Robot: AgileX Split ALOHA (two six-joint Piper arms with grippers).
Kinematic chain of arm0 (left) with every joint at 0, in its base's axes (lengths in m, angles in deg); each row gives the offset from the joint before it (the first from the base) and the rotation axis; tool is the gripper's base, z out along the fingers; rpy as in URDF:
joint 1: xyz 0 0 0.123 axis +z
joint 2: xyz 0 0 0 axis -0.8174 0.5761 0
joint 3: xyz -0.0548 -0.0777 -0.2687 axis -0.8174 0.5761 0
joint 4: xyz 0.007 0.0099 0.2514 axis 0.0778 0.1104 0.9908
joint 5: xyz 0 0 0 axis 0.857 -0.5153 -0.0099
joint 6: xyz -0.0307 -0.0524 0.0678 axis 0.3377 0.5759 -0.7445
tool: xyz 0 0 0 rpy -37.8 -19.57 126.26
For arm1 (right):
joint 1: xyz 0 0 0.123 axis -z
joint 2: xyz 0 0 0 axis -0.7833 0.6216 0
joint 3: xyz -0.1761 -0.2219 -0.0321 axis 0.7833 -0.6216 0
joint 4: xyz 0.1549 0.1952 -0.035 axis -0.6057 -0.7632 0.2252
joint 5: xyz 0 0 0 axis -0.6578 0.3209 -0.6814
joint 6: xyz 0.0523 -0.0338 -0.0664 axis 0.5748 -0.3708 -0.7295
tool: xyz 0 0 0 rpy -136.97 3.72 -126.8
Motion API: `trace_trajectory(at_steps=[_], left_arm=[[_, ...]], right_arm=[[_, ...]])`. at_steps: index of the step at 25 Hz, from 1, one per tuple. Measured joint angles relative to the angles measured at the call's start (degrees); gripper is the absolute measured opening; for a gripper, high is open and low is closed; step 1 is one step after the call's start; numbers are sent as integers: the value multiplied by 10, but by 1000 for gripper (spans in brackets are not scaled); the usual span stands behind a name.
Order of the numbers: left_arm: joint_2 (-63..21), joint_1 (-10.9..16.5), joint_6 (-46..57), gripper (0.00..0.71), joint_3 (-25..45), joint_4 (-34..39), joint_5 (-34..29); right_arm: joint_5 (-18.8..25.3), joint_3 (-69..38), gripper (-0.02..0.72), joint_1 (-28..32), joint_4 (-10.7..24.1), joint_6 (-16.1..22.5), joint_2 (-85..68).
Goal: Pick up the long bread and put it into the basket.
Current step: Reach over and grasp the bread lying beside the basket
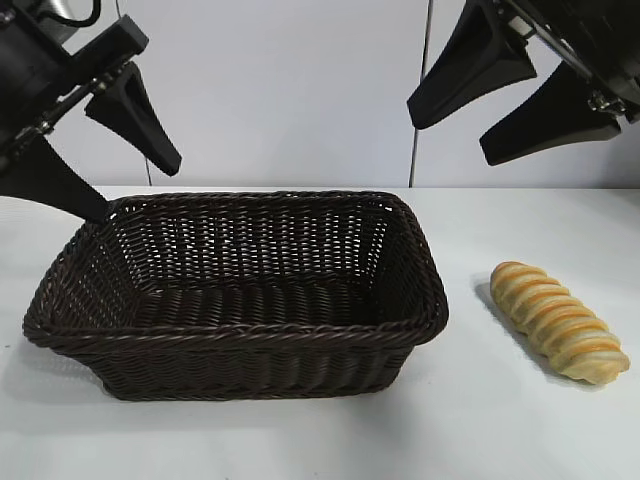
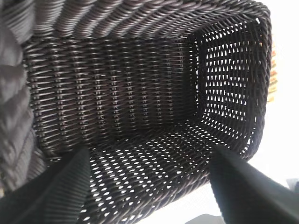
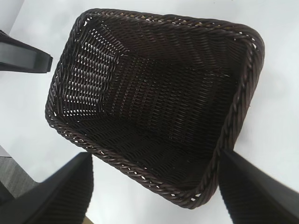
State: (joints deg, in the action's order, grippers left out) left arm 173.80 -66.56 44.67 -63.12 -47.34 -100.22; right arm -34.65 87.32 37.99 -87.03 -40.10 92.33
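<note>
Both end effectors matte black, tapered wedge fingers [image 1: 135, 115]; possibly cable above.

**White table with a basket and a loaf**

A plain white table [image 1: 500, 420] carries two things. The basket [image 1: 240, 335], dark brown woven wicker with sloping sides and a braided rim, sits left of centre in the exterior view, its open top showing a bare woven floor. The long bread [image 1: 558, 322], golden-tan with spiral ridges, lies on the tabletop to the basket's right, apart from it and angled toward the near right corner.
</note>
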Motion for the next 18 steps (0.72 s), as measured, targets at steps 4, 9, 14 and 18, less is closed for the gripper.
trace_trajectory(at_steps=[4, 9, 14, 18], left_arm=[[0, 0, -3, 524, 7, 0, 0], [0, 0, -4, 524, 7, -5, 0], [0, 0, -4, 524, 7, -5, 0], [0, 0, -4, 524, 7, -5, 0]], right_arm=[[1, 0, 537, 0, 0, 0, 0], [3, 0, 537, 0, 23, 25, 0], [5, 2, 537, 1, 104, 84, 0], [14, 22, 537, 23, 175, 147, 0]])
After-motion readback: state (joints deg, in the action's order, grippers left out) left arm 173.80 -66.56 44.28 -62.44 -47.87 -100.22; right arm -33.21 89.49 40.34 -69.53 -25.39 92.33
